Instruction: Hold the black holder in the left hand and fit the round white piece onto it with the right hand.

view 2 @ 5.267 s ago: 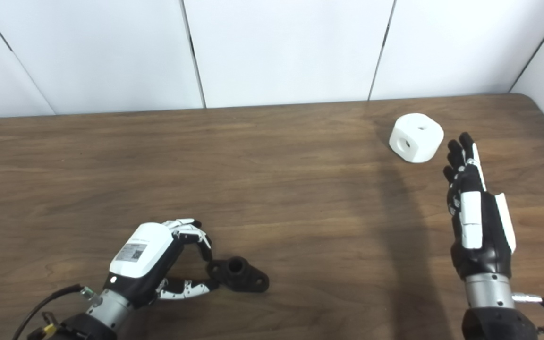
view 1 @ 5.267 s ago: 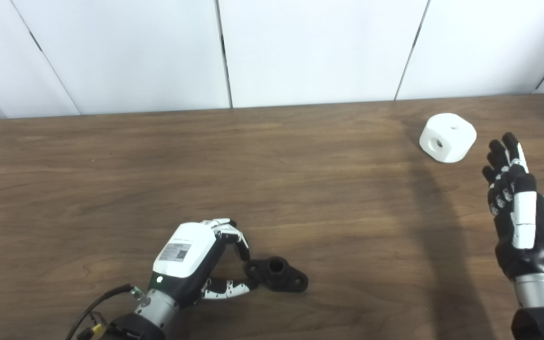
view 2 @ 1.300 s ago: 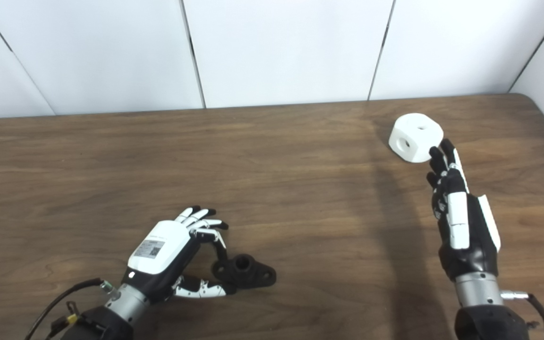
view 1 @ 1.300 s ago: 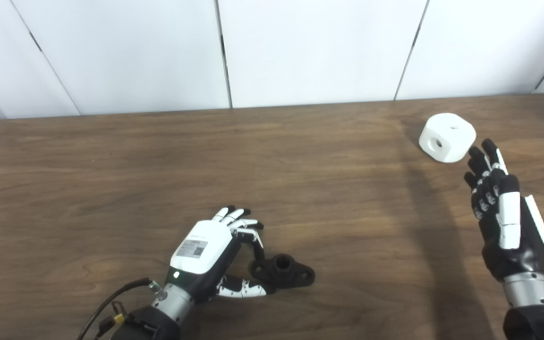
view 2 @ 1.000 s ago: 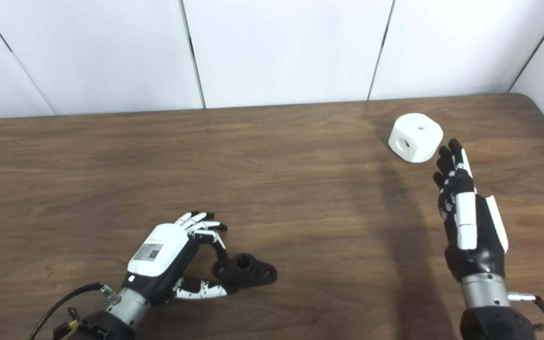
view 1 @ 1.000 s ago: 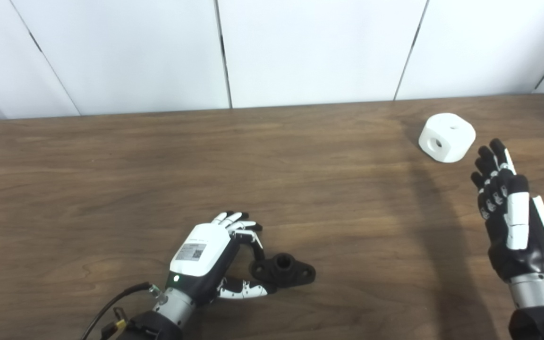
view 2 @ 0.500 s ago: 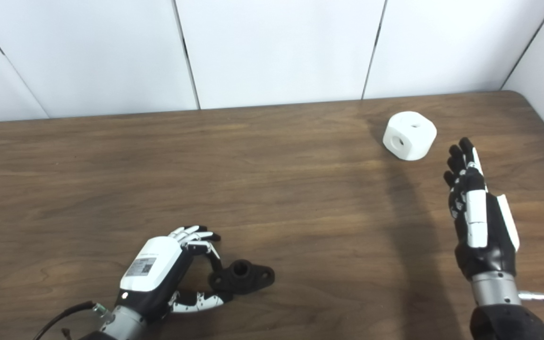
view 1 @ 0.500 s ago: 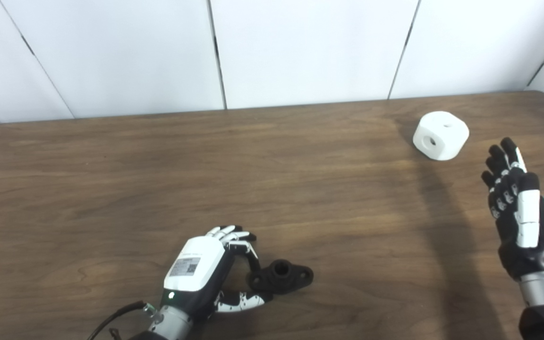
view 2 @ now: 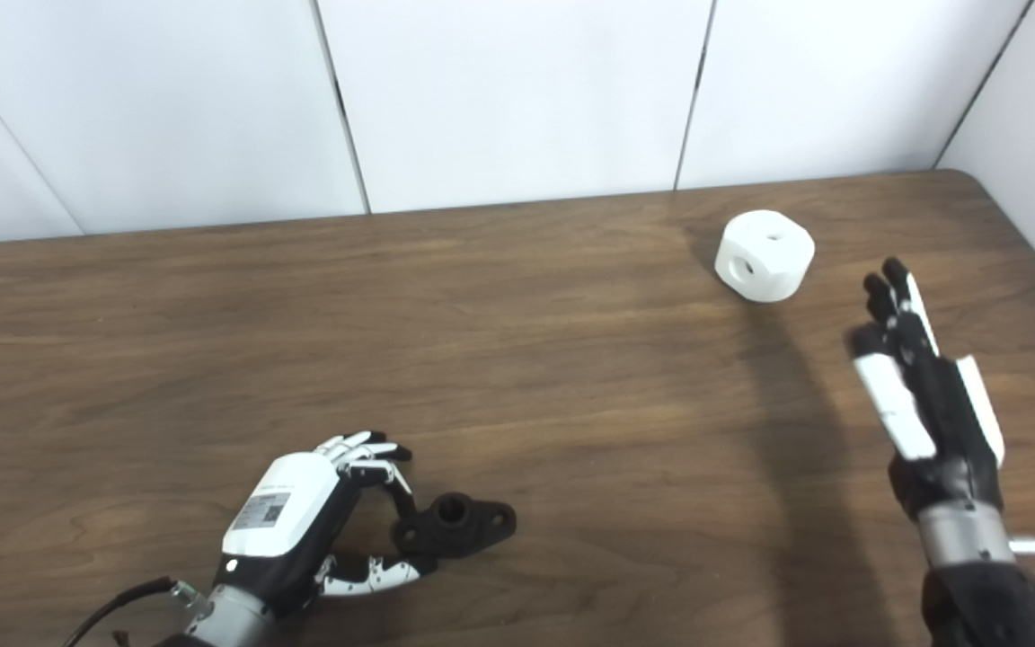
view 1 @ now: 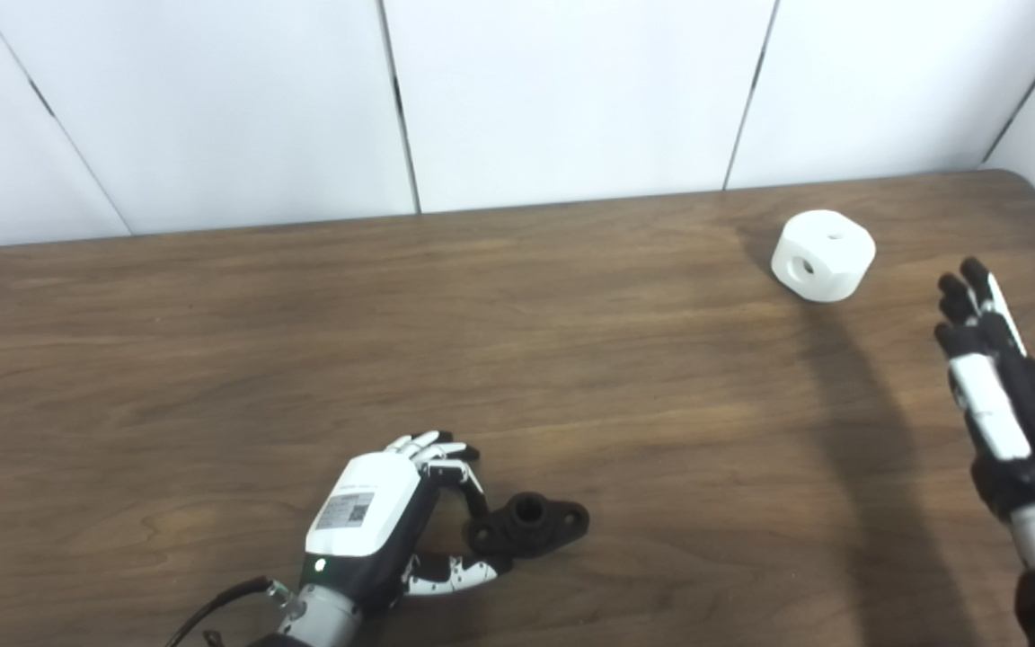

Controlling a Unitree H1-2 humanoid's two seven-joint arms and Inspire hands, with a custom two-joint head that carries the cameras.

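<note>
Where wooden table [view 1: 212, 359] lies, white piece [view 1: 822, 254] apart

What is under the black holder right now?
The black holder lies flat on the wooden table; nothing else shows beneath it. The left robot hand covers its near-left end, so contact there is hidden.

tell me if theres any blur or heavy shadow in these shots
Both eye views: the right hand is motion-smeared; a broad dark shadow band crosses the table below the white piece. The black holder and left hand are sharp.
</note>
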